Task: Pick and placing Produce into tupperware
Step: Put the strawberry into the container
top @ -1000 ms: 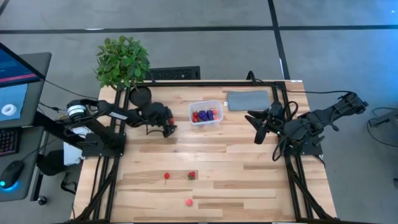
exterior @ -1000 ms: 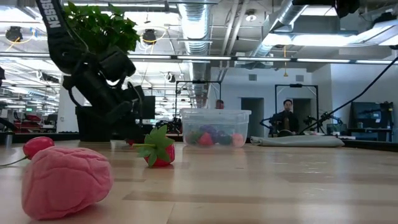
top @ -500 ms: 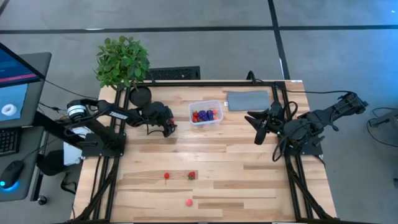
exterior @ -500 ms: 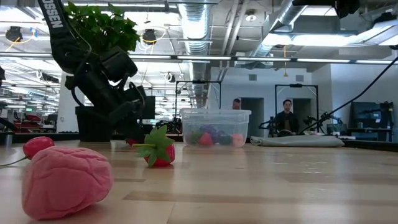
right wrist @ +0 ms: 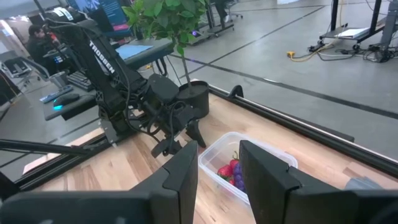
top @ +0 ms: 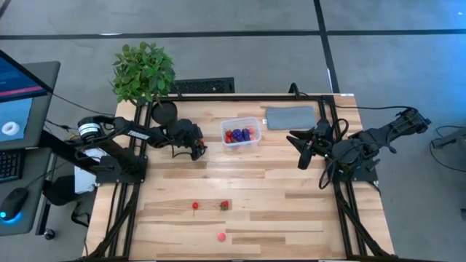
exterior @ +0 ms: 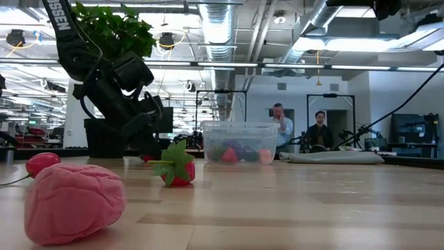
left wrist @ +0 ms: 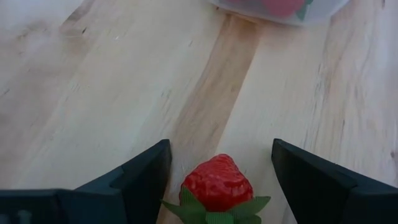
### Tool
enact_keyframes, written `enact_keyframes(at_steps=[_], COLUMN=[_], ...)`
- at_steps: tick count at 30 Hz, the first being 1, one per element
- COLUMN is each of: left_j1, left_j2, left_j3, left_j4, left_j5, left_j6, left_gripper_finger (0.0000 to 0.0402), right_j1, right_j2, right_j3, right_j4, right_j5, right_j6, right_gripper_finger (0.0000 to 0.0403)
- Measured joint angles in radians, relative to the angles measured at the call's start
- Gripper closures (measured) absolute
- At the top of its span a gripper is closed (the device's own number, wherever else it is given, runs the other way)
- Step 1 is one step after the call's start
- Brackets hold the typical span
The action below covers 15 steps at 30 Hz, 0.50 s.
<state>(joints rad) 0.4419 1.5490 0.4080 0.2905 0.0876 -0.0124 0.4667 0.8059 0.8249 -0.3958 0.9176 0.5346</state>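
My left gripper is open, low over the table just left of the tupperware. In the left wrist view its fingers stand on either side of a red strawberry that lies on the wood with gaps on both sides. The clear tupperware holds several red and purple pieces. Three loose pieces lie near the near edge: a red one, a strawberry and a pink one. My right gripper is open and hovers right of the tupperware.
A potted plant stands at the far left corner, and a grey pad lies right of the tupperware. Black frame rails run along both table sides. People stand in the room beyond.
Both arms and the produce have kept still. A person in the room behind the table has walked toward the right.
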Motion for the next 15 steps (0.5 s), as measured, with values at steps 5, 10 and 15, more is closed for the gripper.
enact_keyframes(at_steps=[5, 10, 15], left_j1=[-0.001, 0.0, 0.0], left_j2=[0.0, 0.001, 0.001], left_j3=[-0.001, -0.001, -0.002], left_j4=[0.003, 0.005, 0.005], left_j5=[-0.007, -0.016, -0.023], left_j6=[-0.017, -0.03, -0.041], left_gripper_finger=[0.0134, 0.0163, 0.02], right_j1=[0.0, 0.0, 0.0], right_j2=[0.0, 0.0, 0.0], right_j3=[0.0, 0.0, 0.0], right_j4=[0.0, 0.0, 0.0], right_j5=[0.0, 0.0, 0.0], right_j6=[0.0, 0.0, 0.0], right_gripper_finger=[0.0262, 0.0262, 0.0262])
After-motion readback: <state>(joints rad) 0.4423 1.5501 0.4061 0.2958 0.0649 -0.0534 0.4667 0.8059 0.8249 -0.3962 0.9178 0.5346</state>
